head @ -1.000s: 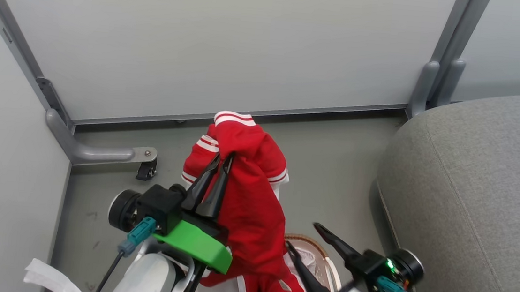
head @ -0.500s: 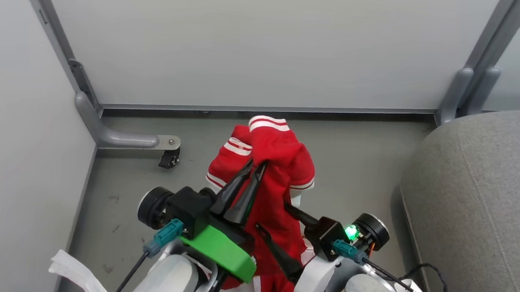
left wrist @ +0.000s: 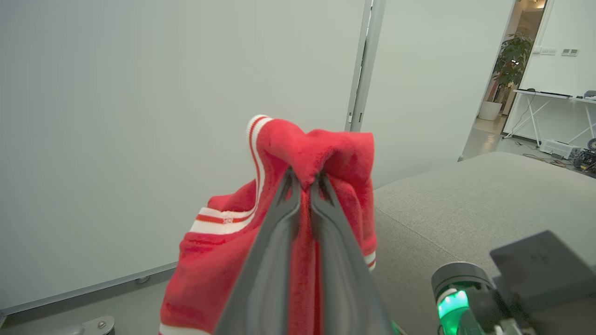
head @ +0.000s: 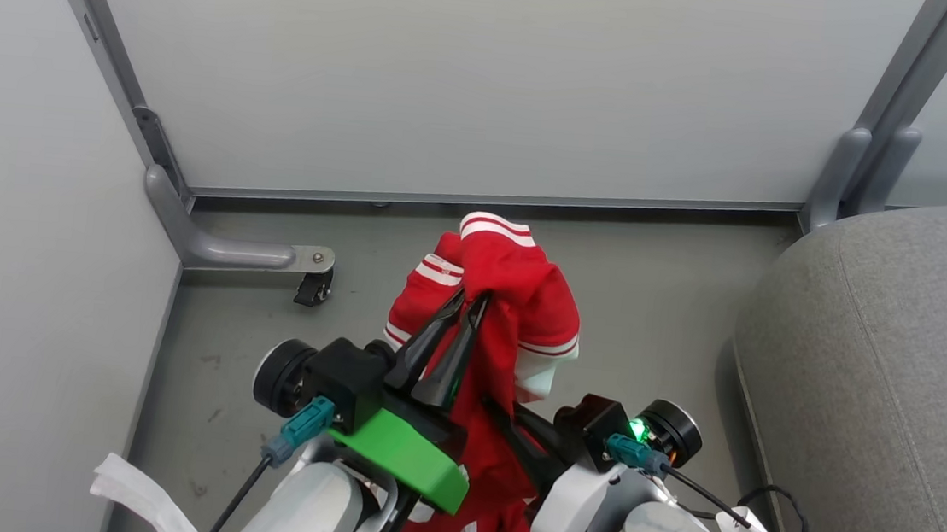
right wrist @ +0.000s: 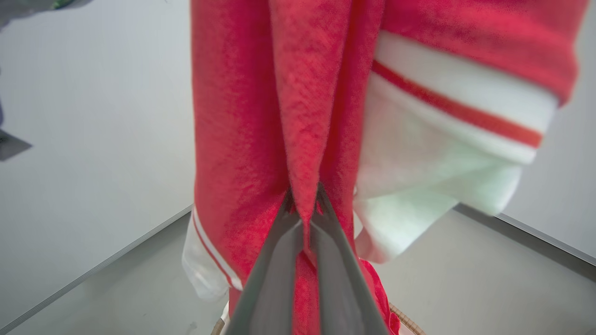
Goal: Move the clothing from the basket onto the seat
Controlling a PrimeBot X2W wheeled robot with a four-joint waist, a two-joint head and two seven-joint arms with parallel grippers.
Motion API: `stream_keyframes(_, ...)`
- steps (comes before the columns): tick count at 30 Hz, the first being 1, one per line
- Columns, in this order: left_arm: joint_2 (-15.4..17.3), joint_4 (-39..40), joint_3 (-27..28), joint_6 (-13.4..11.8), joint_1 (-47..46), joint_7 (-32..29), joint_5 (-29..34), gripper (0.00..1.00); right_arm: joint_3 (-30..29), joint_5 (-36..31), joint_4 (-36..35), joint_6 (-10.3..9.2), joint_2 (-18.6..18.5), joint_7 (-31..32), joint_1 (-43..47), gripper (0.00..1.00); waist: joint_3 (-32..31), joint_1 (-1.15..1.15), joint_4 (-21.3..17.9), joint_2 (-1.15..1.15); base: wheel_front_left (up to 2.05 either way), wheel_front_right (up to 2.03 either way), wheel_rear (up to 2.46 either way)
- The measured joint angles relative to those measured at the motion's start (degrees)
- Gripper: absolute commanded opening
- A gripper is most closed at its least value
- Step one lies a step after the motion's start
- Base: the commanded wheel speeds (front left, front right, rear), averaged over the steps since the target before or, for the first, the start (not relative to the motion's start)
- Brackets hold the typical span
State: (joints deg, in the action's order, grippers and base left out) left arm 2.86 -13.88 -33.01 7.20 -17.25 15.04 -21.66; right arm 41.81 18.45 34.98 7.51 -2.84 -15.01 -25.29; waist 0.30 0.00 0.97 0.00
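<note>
While fleecy red clothing (head: 524, 279) hangs bunched — left jaws, right jaws pinch it.

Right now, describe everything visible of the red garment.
The clothing is bright red, fleecy-looking soft fabric with white stripe trim and a white inner patch. It hangs bunched in the air above the grey floor, left of the sofa. The left claw pinches a fold at its top; the right claw is shut on a fold lower down.
</note>
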Motion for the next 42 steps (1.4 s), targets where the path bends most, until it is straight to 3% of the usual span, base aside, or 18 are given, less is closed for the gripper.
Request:
stream_keyframes(1,0.0,0.0,0.3,-0.2,0.0,0.0,0.1,1.0,0.2,0.2,-0.2,0.01,0.0,0.0,0.0,0.0,0.0,0.0,-0.3,0.0,0.0,0.0,0.0)
stream_keyframes(10,0.0,-0.4,4.0,-0.5,1.7,0.1,3.3,1.0,-0.4,0.6,-4.5,0.01,0.0,0.0,1.6,0.0,0.2,0.0,-5.6,0.0,0.0,0.0,0.0)
stream_keyframes(21,0.0,1.1,9.3,-0.1,4.4,0.1,9.5,1.0,-3.4,-0.1,-10.0,0.01,-0.8,0.0,4.5,0.0,1.5,0.0,-19.4,0.0,0.0,0.0,0.0)
stream_keyframes(30,1.4,-0.4,2.9,0.2,1.1,0.1,10.1,1.0,-11.8,-2.8,-16.0,0.01,-3.2,0.0,5.3,0.0,5.8,0.0,-28.8,0.0,0.0,0.0,0.0)
stream_keyframes(42,7.4,-0.6,-2.5,0.2,-5.1,0.1,8.6,1.0,-17.3,-7.7,-19.0,0.01,-11.2,0.0,-11.8,0.0,16.8,0.0,-32.1,0.0,0.0,0.0,0.0)
